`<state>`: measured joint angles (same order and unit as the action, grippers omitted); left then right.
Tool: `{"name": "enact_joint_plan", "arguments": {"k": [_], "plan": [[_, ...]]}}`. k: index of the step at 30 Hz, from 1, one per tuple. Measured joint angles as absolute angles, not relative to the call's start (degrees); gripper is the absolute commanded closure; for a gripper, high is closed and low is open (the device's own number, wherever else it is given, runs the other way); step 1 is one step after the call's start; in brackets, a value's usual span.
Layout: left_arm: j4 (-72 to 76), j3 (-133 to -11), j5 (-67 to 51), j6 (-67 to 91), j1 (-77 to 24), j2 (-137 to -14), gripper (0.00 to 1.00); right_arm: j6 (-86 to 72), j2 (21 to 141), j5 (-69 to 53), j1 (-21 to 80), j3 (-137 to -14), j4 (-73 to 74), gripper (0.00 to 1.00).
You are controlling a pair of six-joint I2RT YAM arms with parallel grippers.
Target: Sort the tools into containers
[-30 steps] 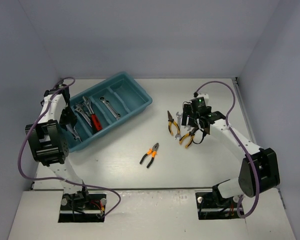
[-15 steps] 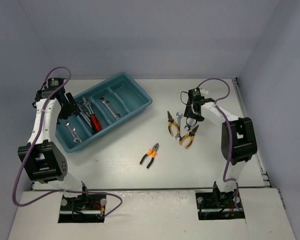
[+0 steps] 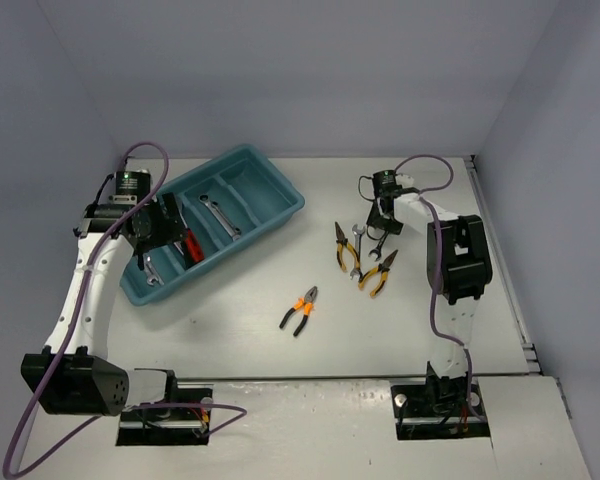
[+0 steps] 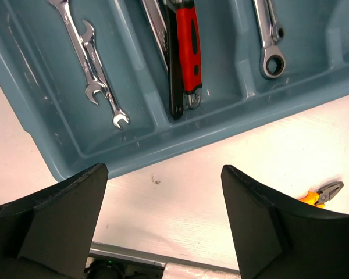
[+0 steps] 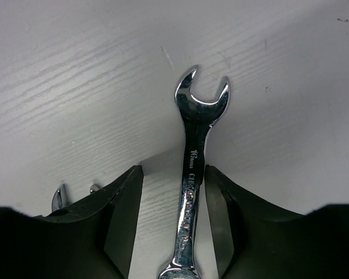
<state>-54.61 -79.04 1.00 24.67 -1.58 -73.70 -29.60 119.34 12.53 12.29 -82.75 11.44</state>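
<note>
**Left side.** The left tool (image 4: 163, 177) hangs over the left part of the teal tray (image 4: 163, 148). Its fingers are spread wide with nothing between them. The tray lies diagonally on the left half of the counter (image 3: 240, 310), with its 4 compartments in a row.
- The end compartment nearest the left tool holds 2 silver open-end wrenches (image 4: 96, 87).
- The next holds a red-handled adjustable wrench (image 4: 185, 52) with a silver wrench alongside it.
- The 3rd holds 2 silver ring-end wrenches (image 4: 267, 40).

**Centre.** 1 pair of orange-handled pliers (image 3: 300, 310) lies alone on the counter, well apart from the tray.

**Right of centre.** 1 pair of yellow-handled pliers (image 3: 343, 247) and a 2nd yellow-handled pair (image 3: 375, 272) lie near each other. A small silver wrench (image 3: 358, 238) lies between them.

**Right side.** The right tool (image 5: 173, 171) is down at the counter. Its fingers are partly drawn in and straddle the shank of a silver combination wrench (image 5: 198, 133). That wrench lies flat, its open end pointing away from the wrist. One finger sits at the shank, and a strip of counter shows between the shank and the other finger. The wrench is bracketed, not pinched.
</note>
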Motion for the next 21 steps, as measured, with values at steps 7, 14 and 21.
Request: {"name": "enact_joint_plan", "arguments": {"k": [7,14,21], "plan": [[-54.8,-77.6,-0.9,24.7,-1.6,-72.9,0.24,-30.6,119.9,12.7,12.3,-83.7,12.7,0.71],[-54.8,-77.6,-3.0,24.7,-1.6,-72.2,0.24,-30.0,117.5,11.4,12.4,-79.5,10.6,0.99],[-54.8,-77.6,-4.5,24.5,-1.6,-70.7,0.24,-26.4,111.4,7.3,13.2,-70.8,8.5,1.0]]}}
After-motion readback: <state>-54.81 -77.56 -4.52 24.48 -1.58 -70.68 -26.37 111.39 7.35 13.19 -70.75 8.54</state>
